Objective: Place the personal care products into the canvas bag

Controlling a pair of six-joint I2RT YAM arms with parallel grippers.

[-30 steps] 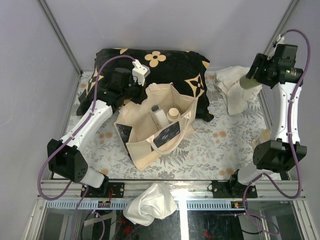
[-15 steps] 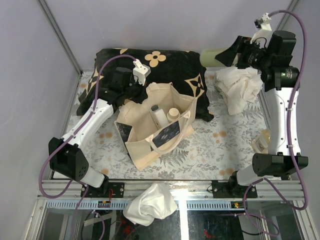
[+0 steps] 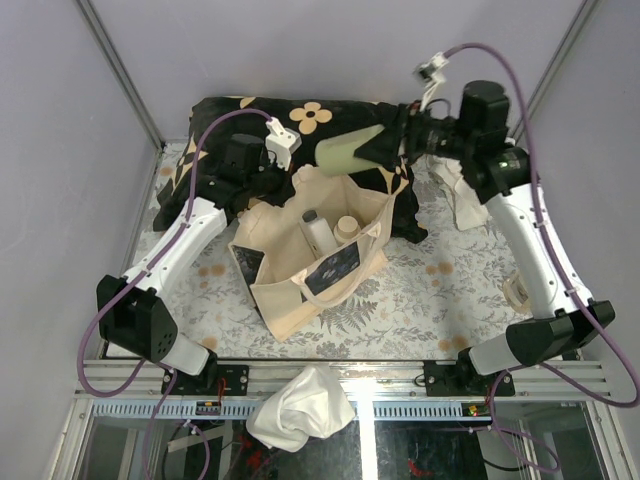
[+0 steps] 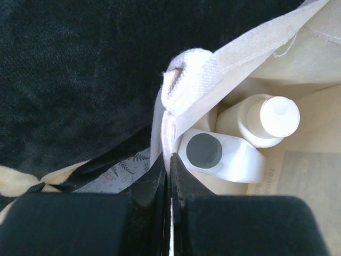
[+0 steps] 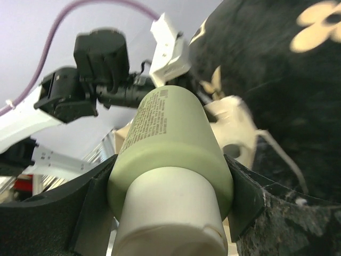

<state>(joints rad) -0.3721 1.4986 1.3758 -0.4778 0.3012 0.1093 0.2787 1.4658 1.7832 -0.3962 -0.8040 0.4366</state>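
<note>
**Green bottle hanging over the tote, held in your right gripper**

Your right gripper (image 3: 388,148) is clamping a translucent yellow-green plastic bottle (image 3: 345,150) near its beige cap, one finger pressing on each side. The bottle is lying roughly level in the air. Its base is pointing toward 9 o'clock and its cap toward 3 o'clock. In the top view it is hanging at 12 o'clock from the cream-beige canvas tote bag (image 3: 290,290), just past the bag's far rim and in front of the black cushion with tan flowers (image 3: 250,118). It is not touching the bag.

Your left gripper (image 4: 169,176) is pinching the bag's rim at the 10 o'clock corner. Its jaws are sitting together on the thin canvas, and the left wrist view shows the fabric edge running down between them. The bag is standing upright near the middle of the grey leaf-patterned table cover (image 3: 430,290), with its mouth gaping open.

Two products are already standing inside the bag. A white plastic bottle with a dark round cap (image 4: 201,151) is sitting nearest your left gripper. A cream plastic bottle with a white cap (image 4: 279,116) is leaning just beside it, toward 2 o'clock.

One crumpled white cloth (image 3: 470,200) is lying at 2 o'clock from the bag, under your right arm. Another bunched white cloth (image 3: 300,405) is resting at 6 o'clock on the frame rail.
</note>
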